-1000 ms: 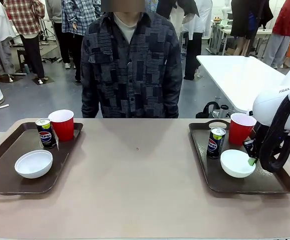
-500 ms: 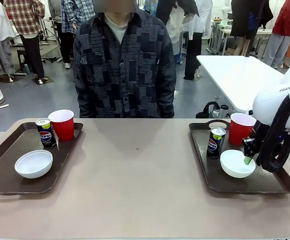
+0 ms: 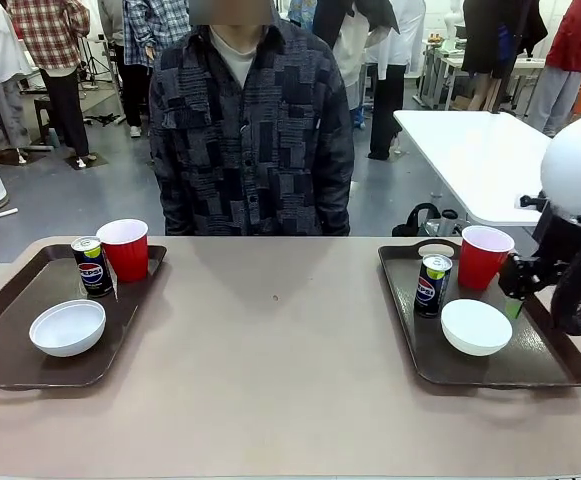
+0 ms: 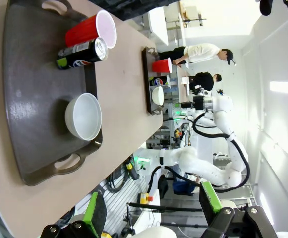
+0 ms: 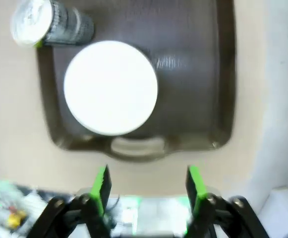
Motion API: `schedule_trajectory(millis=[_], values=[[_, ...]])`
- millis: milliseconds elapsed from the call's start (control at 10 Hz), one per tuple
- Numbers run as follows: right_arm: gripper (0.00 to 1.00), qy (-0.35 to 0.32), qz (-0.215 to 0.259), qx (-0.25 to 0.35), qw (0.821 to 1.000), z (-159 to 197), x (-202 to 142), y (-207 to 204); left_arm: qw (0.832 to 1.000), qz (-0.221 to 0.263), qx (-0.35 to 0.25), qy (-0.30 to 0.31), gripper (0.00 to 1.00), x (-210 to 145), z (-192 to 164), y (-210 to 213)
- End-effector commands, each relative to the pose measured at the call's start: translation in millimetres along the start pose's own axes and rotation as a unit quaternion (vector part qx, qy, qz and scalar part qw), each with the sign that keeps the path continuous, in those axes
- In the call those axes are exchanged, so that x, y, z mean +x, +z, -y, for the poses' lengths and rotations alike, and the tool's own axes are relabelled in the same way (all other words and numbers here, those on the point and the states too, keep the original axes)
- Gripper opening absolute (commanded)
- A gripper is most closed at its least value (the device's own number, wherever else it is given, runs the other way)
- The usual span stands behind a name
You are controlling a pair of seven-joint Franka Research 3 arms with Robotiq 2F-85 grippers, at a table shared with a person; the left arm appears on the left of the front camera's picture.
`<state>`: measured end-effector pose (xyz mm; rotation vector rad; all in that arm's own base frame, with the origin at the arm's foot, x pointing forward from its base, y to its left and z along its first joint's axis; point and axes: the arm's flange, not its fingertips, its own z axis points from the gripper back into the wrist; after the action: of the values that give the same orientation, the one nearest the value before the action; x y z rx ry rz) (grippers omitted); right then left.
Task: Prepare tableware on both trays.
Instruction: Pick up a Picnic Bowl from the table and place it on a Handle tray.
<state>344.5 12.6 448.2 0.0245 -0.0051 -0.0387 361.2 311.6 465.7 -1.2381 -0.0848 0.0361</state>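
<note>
Right pincer (image 5: 146,186): jaws wide apart, holding nothing, above R tray's near handle.
Left pincer (image 4: 151,210): spread wide, empty, off L tray's end.
R tray (image 3: 550,365): dark brown, raised rim; white bowl (image 3: 476,326) at 6 o'clock, black can (image 3: 432,285) at 10, red cup (image 3: 484,257) at 12.
L tray (image 3: 0,360): bowl (image 3: 67,327), can (image 3: 92,266), cup (image 3: 125,249), same layout.
Tabletop (image 3: 270,370): beige, bare betw. trays.

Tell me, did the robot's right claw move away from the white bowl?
Yes. The right claw rose up and to the right, off the white bowl on the right tray.
</note>
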Motion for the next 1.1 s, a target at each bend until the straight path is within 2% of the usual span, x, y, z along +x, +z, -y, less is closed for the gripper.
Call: schedule_trajectory(millis=[0, 400, 1000], values=[[0.99, 0.007, -0.007, 0.008, 1.000, -7.5, -16.9, 38.0, 1.000, 0.007, 0.004, -0.001, 1.00, -2.9, 1.6, -1.5], [1.00, 0.010, -0.003, 0.015, 1.000, -14.2, -35.9, 91.3, 1.000, 0.007, 0.004, -0.001, 1.00, -2.9, 1.6, -1.5], [1.00, 0.014, 0.001, 0.008, 1.000, -10.6, -37.4, 89.2, 1.000, 0.007, 0.004, -0.001, 1.00, -2.9, 1.6, -1.5]])
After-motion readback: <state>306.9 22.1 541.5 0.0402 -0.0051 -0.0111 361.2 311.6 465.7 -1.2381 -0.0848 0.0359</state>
